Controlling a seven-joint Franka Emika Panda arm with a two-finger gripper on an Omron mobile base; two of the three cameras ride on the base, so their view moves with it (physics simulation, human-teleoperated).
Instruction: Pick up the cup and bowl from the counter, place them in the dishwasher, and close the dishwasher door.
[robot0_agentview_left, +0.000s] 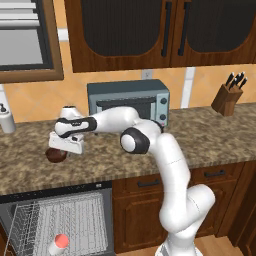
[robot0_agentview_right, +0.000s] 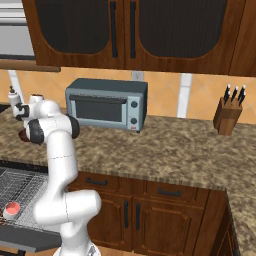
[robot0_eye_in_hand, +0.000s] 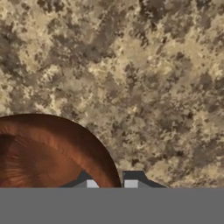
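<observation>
The speckled granite table (robot0_agentview_left: 210, 135) is seen running across both base views above dark wood cabinets. Below its left part the dishwasher (robot0_agentview_left: 60, 220) stands open, its wire rack (robot0_agentview_left: 75, 215) drawn out, and the dishwasher door (robot0_agentview_right: 25, 239) is lowered flat at the bottom left of the right base view. A grey toaster oven (robot0_agentview_left: 129, 102) is set against the wall behind the arm, a knife block (robot0_agentview_left: 227, 97) is placed far to the right, and a white dispenser bottle (robot0_agentview_left: 6, 119) is found at the table's left end. The cup (robot0_agentview_left: 59, 244) lies in the rack, its pink-red inside showing. The dark brown bowl (robot0_agentview_left: 56, 154) rests on the table about midway between the wall and its front edge, directly under the gripper (robot0_eye_in_hand: 110, 183). In the hand view the fingers (robot0_eye_in_hand: 131, 181) are seen pinching the bowl's rim, one tip inside the bowl and one outside it.
</observation>
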